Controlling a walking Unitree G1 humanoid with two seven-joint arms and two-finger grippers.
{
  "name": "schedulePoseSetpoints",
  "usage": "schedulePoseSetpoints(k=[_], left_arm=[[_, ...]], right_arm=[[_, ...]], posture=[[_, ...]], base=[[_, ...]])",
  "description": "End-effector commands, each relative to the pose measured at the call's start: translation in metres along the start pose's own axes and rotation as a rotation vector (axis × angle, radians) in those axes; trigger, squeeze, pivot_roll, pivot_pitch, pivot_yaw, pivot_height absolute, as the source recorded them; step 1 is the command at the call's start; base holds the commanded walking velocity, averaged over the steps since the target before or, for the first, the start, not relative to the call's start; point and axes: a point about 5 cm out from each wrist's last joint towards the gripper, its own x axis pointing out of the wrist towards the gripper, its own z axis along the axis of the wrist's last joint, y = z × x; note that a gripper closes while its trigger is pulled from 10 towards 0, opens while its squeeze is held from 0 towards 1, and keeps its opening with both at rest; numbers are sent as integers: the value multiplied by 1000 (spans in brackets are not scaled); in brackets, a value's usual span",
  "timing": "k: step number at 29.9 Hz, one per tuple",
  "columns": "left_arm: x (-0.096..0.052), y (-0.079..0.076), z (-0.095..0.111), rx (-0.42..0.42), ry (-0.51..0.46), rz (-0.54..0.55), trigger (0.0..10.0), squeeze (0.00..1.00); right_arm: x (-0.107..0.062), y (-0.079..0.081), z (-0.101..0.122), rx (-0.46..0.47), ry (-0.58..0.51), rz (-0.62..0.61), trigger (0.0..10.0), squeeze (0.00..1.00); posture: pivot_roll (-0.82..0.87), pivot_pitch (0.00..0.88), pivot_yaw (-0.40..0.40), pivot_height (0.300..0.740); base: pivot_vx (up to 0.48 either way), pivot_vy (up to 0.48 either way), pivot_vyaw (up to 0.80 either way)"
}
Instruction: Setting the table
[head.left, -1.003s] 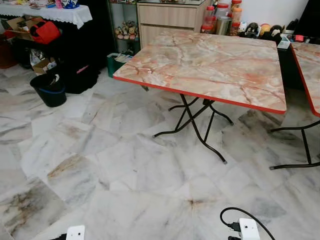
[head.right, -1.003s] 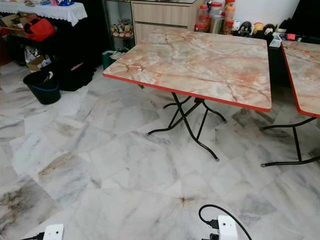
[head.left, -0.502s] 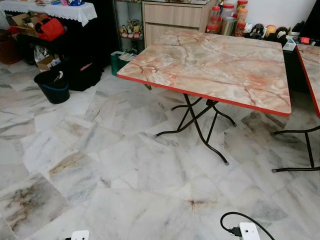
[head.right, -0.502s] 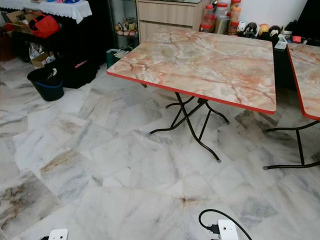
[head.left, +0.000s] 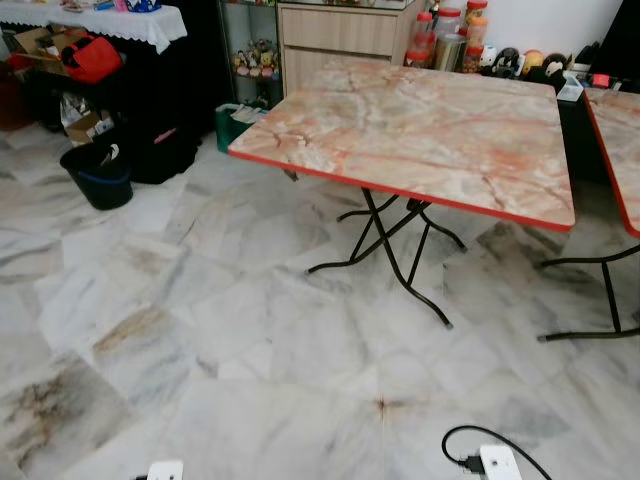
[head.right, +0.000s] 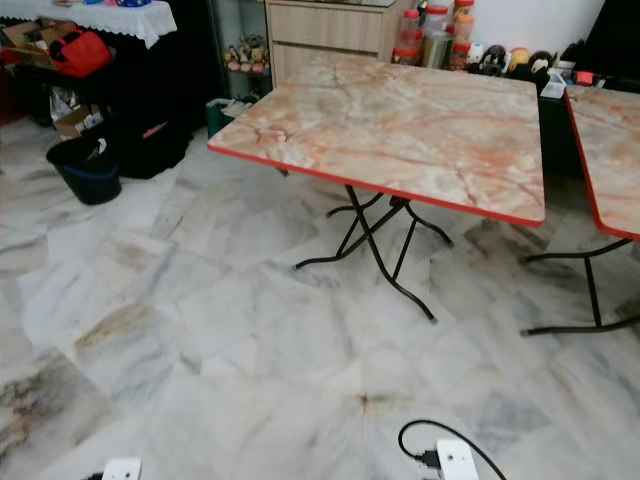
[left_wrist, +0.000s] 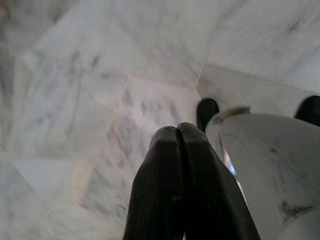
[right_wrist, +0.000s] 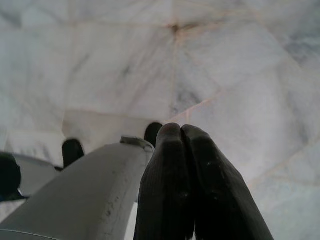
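A square folding table (head.left: 420, 130) with a pink marble-pattern top, a red rim and black crossed legs stands ahead of me, its top bare. A second table of the same kind (head.left: 620, 140) sits at the right edge. My left gripper (left_wrist: 177, 131) hangs low over the marble floor, fingers pressed together with nothing between them. My right gripper (right_wrist: 181, 131) hangs the same way, shut and empty, beside my pale leg.
A wooden cabinet (head.left: 340, 40) with jars (head.left: 445, 35) beside it stands behind the table. A black bucket (head.left: 97, 175), bags and boxes crowd the far left under a cloth-covered table (head.left: 95, 20). Open marble floor (head.left: 230, 330) lies between me and the table.
The whole picture has shifted only very slightly as the camera moved. The tables and clutter have stayed put.
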Motion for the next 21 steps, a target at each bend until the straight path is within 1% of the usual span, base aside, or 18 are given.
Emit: schedulePoseSetpoints(k=[1, 6, 11, 16, 21], left_arm=[[1, -2, 3, 20, -3, -7, 10000, 0], [0, -3, 1, 16, 2, -12, 10000, 0], [0, -3, 0, 20, 5, -15, 10000, 0], [0, -2, 0, 21, 4, -16, 10000, 0], [1, -3, 5, 22, -10, -24, 10000, 0]], right_arm=[[-1, -3, -2, 10, 0, -14, 10000, 0], [-2, -4, -1, 29, -23, -24, 10000, 0], [-2, -4, -2, 29, -18, -18, 10000, 0], [-2, -3, -4, 29, -14, -9, 10000, 0], [-2, -4, -3, 25, -26, -18, 10000, 0]], posture=[[22, 0, -24, 740], [30, 0, -24, 740], [29, 0, -22, 740], [27, 0, -22, 740], [26, 0, -23, 740]], base=[[326, 0, 0], [328, 0, 0], [330, 0, 0], [330, 0, -681], [331, 0, 0]])
